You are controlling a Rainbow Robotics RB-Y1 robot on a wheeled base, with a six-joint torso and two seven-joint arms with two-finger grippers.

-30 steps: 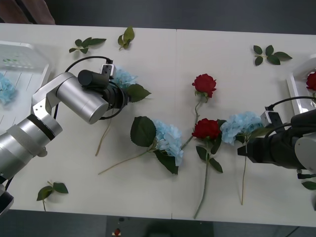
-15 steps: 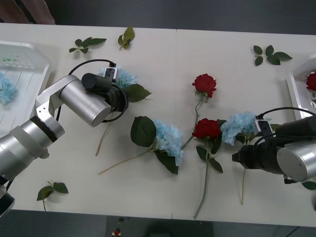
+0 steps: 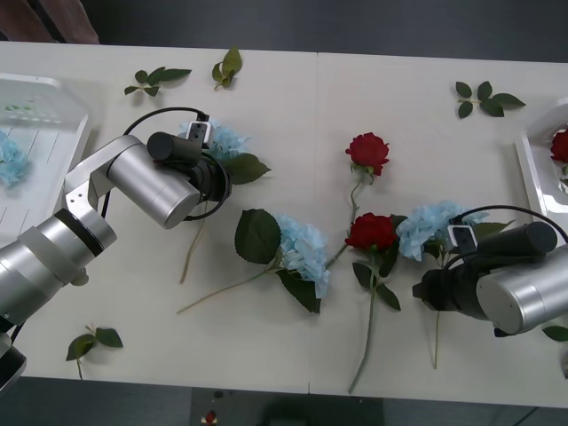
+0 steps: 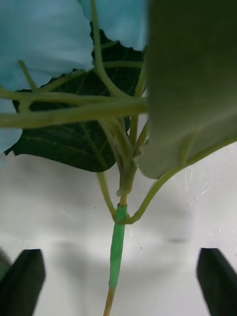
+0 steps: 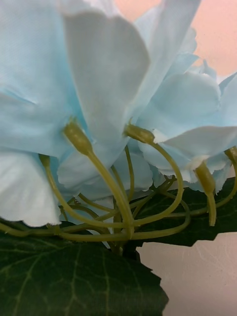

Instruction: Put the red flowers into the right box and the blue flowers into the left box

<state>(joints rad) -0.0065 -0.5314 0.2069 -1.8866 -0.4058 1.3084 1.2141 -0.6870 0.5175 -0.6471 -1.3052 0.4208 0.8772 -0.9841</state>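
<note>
The right gripper (image 4: 118, 281) is spread wide, its black fingers (image 4: 24, 286) either side of the green stem of the right-hand blue flower (image 3: 435, 226), nothing gripped; that flower lies on the white table (image 3: 293, 124) beside a red rose (image 3: 371, 232); the left gripper sits hard against another blue flower (image 3: 219, 140) near the left box (image 3: 53, 98), and it is shut; the right box (image 3: 532, 164) holds a rose (image 3: 560, 145).

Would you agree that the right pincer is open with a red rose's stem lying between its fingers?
Not quite: the right wrist view shows the right pincer open, but the stem between its fingers belongs to a blue hydrangea, not a red rose.
</note>
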